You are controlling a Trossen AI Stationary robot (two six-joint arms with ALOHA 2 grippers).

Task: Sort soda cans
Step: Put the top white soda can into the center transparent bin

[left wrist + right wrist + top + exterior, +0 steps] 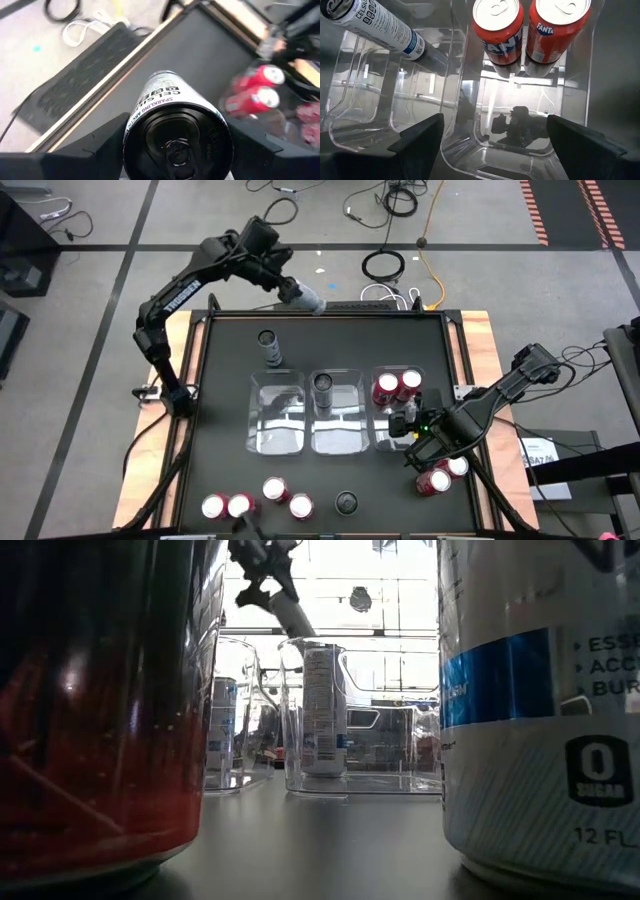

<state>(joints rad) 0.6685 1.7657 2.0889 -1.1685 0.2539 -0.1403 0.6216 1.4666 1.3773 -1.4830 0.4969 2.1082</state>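
Your left claw (300, 293) grips a slim grey can (176, 132) just past the far table edge (330, 313), well clear of the middle bin (336, 414). Your right claw (490, 135) hangs with fingers spread, holding nothing, over the near end of the bin right of it, whose far end holds two red cans (397, 386). Open black table lies between the middle bin and the far edge, apart from one grey can (267, 343) standing toward the left.

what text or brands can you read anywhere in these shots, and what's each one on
"FANTA" on the red cans in the right-hand clear bin.
"CELSIUS" and "SPARKLING ARCTIC", cut off, on the can in the left gripper.
"0 SUGAR", "12 FL", "ESS", "ACC", "BU", cut off, on the white can nearest the low camera.
"TROSSEN" on the left arm.
"CELSIUS" on the can in the middle bin.
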